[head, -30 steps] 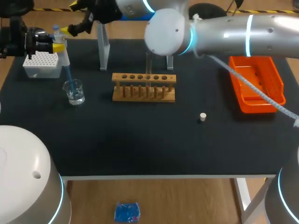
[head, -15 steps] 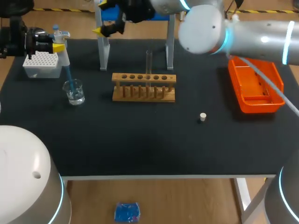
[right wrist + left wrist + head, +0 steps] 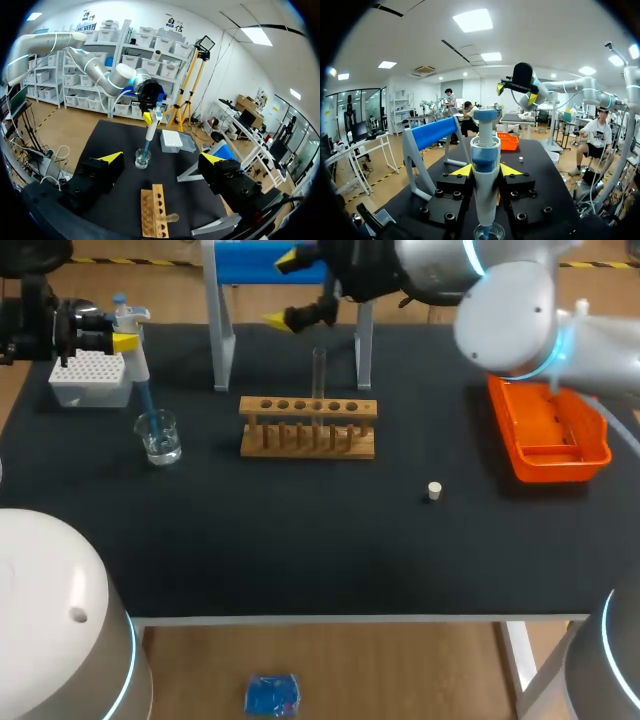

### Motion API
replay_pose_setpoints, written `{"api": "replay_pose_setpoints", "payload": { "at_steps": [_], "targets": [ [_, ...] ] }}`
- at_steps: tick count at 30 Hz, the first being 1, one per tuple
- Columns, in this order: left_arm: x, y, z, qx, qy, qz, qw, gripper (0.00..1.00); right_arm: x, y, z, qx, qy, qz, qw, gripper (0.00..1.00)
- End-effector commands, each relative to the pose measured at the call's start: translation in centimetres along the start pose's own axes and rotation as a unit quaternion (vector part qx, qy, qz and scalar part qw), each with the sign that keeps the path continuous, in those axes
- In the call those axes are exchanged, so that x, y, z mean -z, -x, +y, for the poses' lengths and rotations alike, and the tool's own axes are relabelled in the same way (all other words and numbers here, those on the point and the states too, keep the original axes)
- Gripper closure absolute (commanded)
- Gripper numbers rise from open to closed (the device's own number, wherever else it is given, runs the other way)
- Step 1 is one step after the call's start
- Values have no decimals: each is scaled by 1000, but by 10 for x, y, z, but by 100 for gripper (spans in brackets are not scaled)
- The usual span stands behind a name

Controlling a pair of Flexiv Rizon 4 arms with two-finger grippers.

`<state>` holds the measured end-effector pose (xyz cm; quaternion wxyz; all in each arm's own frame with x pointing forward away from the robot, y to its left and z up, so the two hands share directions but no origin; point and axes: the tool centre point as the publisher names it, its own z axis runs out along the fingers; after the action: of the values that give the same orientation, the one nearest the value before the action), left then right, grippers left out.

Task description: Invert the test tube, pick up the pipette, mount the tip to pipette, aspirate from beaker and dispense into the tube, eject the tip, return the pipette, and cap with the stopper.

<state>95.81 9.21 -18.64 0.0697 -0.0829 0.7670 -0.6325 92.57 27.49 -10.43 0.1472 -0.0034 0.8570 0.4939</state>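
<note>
Under my left claw (image 3: 485, 171) the pipette (image 3: 138, 365) hangs upright, clamped between both fingers, and its blue tip dips into the beaker (image 3: 159, 436) directly below. I judge the step in hand to be aspirating from the beaker: the tip is mounted, and the test tube (image 3: 319, 370) stands mouth-up in the wooden rack (image 3: 308, 427), well off to the side of that claw. My right claw (image 3: 162, 157) is spread wide with nothing between its fingers, and hovers above the table; the rack and tube lie just below and ahead of it.

Next, I expect, the left claw must lift the tip clear of the beaker's rim, carry the pipette across to the tube and line the tip up with its narrow mouth before dispensing. That calls for a steady, vertical pipette.

By count: one pipette, one beaker, one test tube, one rack, one stopper (image 3: 434, 490) lying loose on the table well apart from both claws, one tip box (image 3: 90, 380) beside the left claw, one orange tray (image 3: 550, 468), one blue-topped stand (image 3: 220, 340).
</note>
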Motion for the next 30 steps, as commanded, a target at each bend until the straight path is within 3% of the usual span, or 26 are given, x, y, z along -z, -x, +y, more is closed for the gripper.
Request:
{"api": "replay_pose_setpoints", "payload": {
  "at_steps": [1,13,30],
  "targets": [
    [0,-1,-1,0,1,-1,1000,100,49,-9,-19,-6,5,-5,1000,0],
    [0,-1,-1,0,1,-1,1000,100,76,-18,-76,-39,25,-11,999,0],
    [0,-1,-1,0,1,-1,1000,100,62,-23,-137,-49,60,-3,997,0]
  ]
}}
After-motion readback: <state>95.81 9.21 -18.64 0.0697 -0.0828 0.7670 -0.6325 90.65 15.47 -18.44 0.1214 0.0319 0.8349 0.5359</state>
